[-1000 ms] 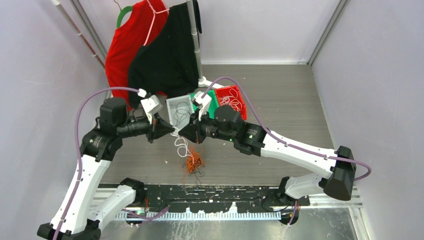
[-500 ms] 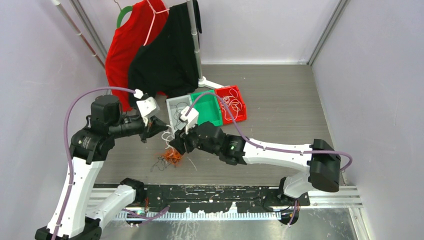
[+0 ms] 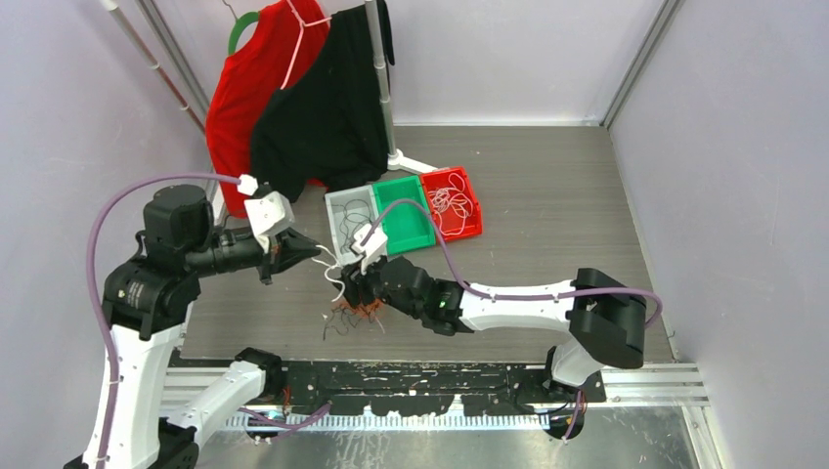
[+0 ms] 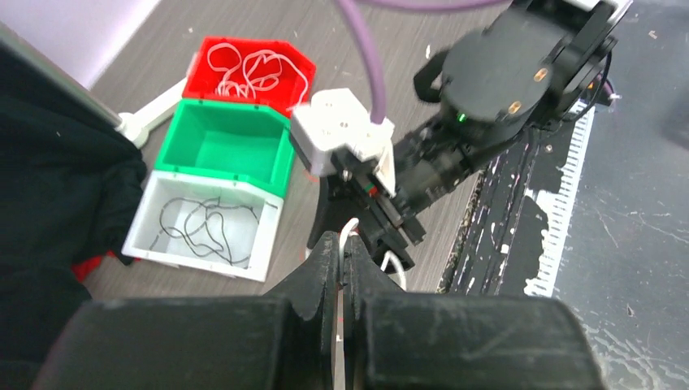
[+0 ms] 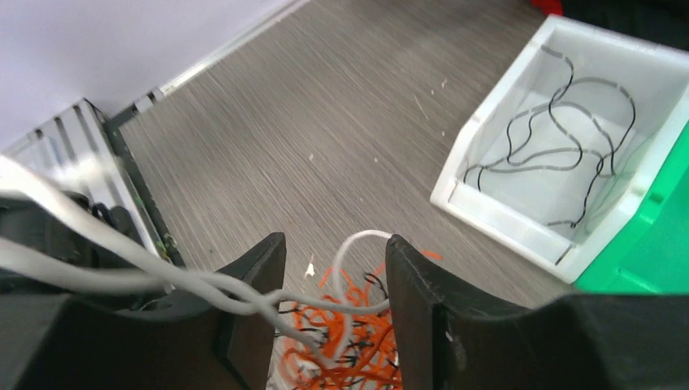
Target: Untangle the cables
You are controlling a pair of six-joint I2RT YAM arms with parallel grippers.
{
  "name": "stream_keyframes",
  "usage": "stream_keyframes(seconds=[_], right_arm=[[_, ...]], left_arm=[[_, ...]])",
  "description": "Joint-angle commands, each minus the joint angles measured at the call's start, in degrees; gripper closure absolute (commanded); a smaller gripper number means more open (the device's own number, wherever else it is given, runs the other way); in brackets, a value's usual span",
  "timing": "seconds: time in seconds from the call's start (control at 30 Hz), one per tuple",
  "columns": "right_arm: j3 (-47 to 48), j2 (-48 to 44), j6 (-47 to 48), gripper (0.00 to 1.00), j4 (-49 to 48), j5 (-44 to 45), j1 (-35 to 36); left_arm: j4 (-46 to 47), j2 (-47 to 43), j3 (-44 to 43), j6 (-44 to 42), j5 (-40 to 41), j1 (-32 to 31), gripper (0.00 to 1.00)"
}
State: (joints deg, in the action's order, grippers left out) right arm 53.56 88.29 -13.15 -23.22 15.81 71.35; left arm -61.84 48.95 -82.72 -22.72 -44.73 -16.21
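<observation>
The cables [image 3: 354, 311] are a small snarl of orange, black and white wires on the table in front of the arms. My left gripper [image 3: 311, 246] is shut on a white cable [image 3: 330, 277] that runs from its tips down to the snarl. In the left wrist view the jaws [image 4: 345, 246] pinch this white cable [image 4: 351, 225]. My right gripper [image 3: 350, 292] is open, low over the snarl. In the right wrist view its fingers [image 5: 335, 272] straddle the snarl [image 5: 357, 333], and the white cable [image 5: 122, 272] runs off to the left.
Three bins stand in a row behind the snarl: a white one [image 3: 337, 207] holding black wires, a green one [image 3: 406, 186], and a red one [image 3: 477, 200] holding white wires. A red shirt [image 3: 239, 98] and a black shirt [image 3: 323, 117] hang on a rack at the back left.
My right gripper has moved down and left. My left gripper has moved up with the white cable.
</observation>
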Motion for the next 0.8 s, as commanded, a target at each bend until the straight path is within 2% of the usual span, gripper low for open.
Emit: stream_keyframes(seconds=[0.0, 0.23, 0.4, 0.77], right_arm=[[-3.7, 1.0, -0.1, 0.48, -8.5, 1.8, 0.0], [-11.7, 1.3, -3.5, 0.57, -13.2, 5.9, -0.1], [-17.6, 1.2, -6.6, 0.57, -17.7, 7.1, 0.0], [-28.6, 0.7, -11.2, 0.58, -27.0, 9.1, 0.0]], left_arm=[[0.2, 0.6, -5.8, 2.7, -3.0, 0.1, 1.0], [1.7, 1.9, -11.6, 3.8, -1.3, 0.1, 1.0], [4.5, 2.5, -15.2, 4.0, 2.3, 0.1, 1.0], [22.1, 2.2, -17.1, 5.6, 22.3, 0.1, 1.0]])
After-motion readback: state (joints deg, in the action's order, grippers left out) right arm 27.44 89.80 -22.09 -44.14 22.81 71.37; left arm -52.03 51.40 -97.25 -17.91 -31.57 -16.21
